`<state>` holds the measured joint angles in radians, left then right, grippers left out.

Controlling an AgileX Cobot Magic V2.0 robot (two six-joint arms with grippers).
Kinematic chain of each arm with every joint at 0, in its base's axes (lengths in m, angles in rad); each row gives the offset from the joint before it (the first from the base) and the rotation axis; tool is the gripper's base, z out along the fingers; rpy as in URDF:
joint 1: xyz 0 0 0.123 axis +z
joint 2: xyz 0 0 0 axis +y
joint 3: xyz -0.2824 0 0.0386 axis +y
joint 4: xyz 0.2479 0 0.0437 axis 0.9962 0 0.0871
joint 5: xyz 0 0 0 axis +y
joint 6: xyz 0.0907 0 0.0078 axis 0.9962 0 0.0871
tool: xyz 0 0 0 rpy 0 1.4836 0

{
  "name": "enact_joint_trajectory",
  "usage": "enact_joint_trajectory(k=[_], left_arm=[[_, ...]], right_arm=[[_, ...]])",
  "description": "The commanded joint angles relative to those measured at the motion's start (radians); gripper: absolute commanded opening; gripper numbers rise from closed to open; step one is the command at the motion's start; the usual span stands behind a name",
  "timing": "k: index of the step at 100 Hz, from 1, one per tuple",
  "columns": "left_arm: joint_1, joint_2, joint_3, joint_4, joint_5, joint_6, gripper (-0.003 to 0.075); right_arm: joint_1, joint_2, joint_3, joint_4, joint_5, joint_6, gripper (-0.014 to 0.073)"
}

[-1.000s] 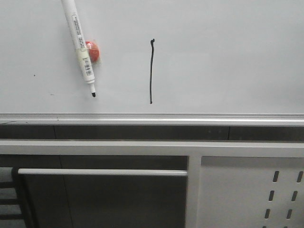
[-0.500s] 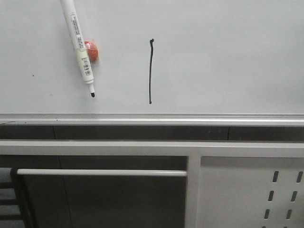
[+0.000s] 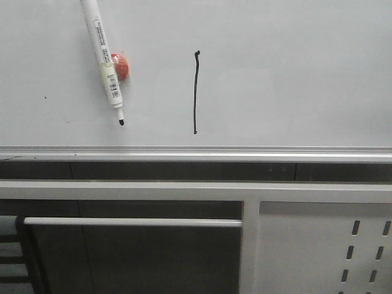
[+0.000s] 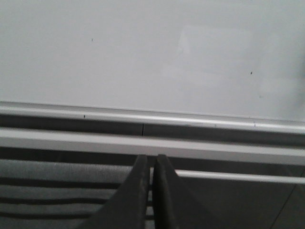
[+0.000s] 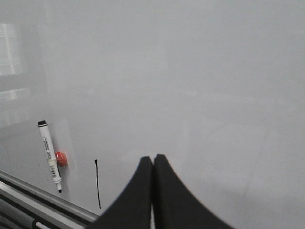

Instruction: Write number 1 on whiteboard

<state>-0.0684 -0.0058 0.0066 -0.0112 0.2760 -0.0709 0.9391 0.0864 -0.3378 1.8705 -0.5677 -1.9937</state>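
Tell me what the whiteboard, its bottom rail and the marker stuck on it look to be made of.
Whiteboard: smooth, glossy white-grey surface, seemingly coated; soft reflections show in the right wrist view. Bottom rail: brushed silver metal, probably aluminium, with long straight highlights. Marker: white plastic-looking barrel with a printed label and dark tip, beside an orange-red holder, possibly a magnet.

My left tool (image 4: 150, 191) has its dark fingers (image 4: 131, 195) pressed together, gripping nothing. My right tool (image 5: 152, 191) is closed too, empty, fingertips touching. Neither arm shows in the front view, so their pose is hard to judge.
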Motion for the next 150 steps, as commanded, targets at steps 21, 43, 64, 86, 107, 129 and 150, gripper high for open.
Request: enact_joint_trajectory(k=[21,43,64,86,107,129,150], left_arm=[[0.003,-0.028,0.021,-0.098,0.022,0.004,-0.0018],[0.003,-0.028,0.021,-0.098,0.022,0.004,-0.0018],[0.003,-0.028,0.021,-0.098,0.022,0.004,-0.0018],[0.003,-0.028,0.021,-0.098,0.022,0.004,-0.0018],[0.003,-0.028,0.021,-0.098,0.022,0.004,-0.0018],[0.003,-0.028,0.021,-0.098,0.022,0.004,-0.0018],[0.003,-0.028,0.021,-0.098,0.022,0.004,-0.0018]], right_arm=[[-0.004,0.012,-0.024,-0.015,0.031,-0.008,-0.0073],[-0.004,0.012,-0.024,-0.015,0.031,-0.008,-0.0073],[-0.004,0.012,-0.024,-0.015,0.031,-0.008,-0.0073],[-0.004,0.012,-0.024,-0.015,0.03,-0.008,-0.0073],[-0.004,0.012,0.021,-0.019,-0.006,-0.008,-0.0073],[-0.023,0.044,0.008,-0.015,-0.022,-0.147,-0.0073],[-0.094,0.113,0.016,-0.015,0.008,-0.138,-0.0073]])
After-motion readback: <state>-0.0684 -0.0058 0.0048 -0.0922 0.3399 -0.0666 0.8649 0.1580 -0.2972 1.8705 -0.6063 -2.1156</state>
